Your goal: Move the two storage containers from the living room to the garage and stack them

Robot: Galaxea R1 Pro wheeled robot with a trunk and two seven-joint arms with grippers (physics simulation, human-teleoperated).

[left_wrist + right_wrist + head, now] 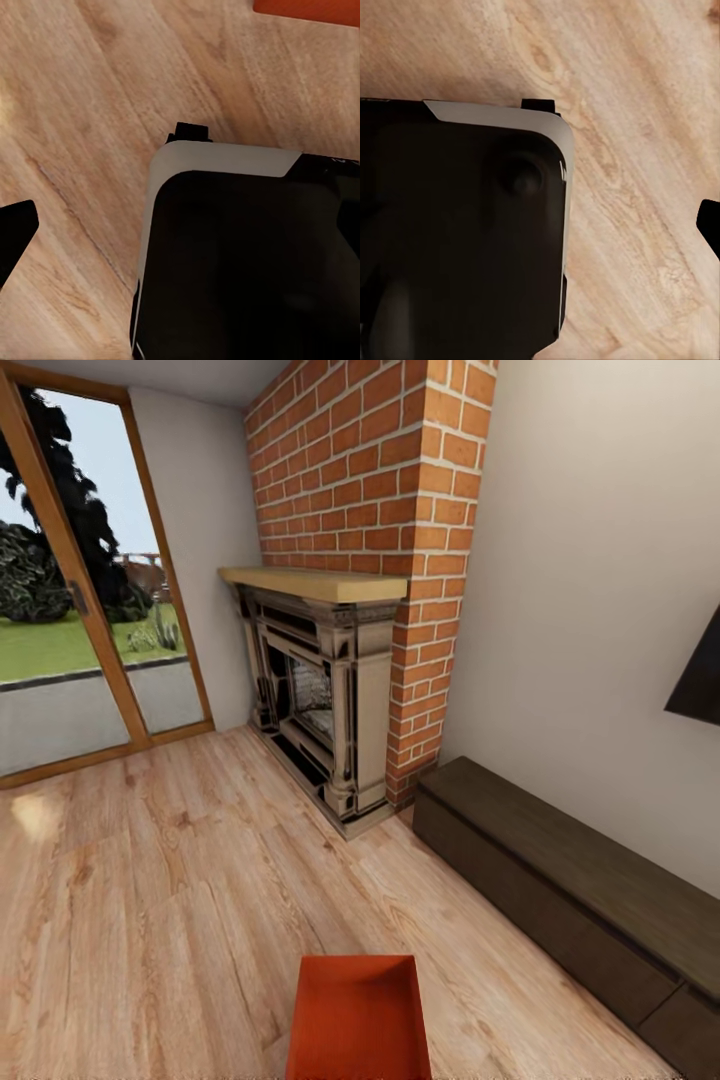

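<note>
The left gripper's dark fingertip [15, 232] shows at the edge of the left wrist view over bare flooring, and the right gripper's dark fingertip [709, 221] shows likewise in the right wrist view; whether either pair of fingers stands apart or together cannot be told, and nothing is visibly held. Both wrist views also show a dark, grey-edged part of the robot's body [240, 262] above the light wood plank floor [150, 880]. One orange-red rectangular open-top storage container [358, 1015] rests on that floor directly ahead of the robot, at the bottom centre of the head view; its corner also appears in the left wrist view [307, 7]. The second container cannot be located. The setting is the living room: a red brick fireplace with a pale wooden mantel [330, 660], wood-framed glass doors [80, 610] and a long dark low cabinet [570, 880] along the wall. The step in hand appears to be the approach to the first pick-up. The next move probably calls for lowering both arms to the container's long walls.
</note>
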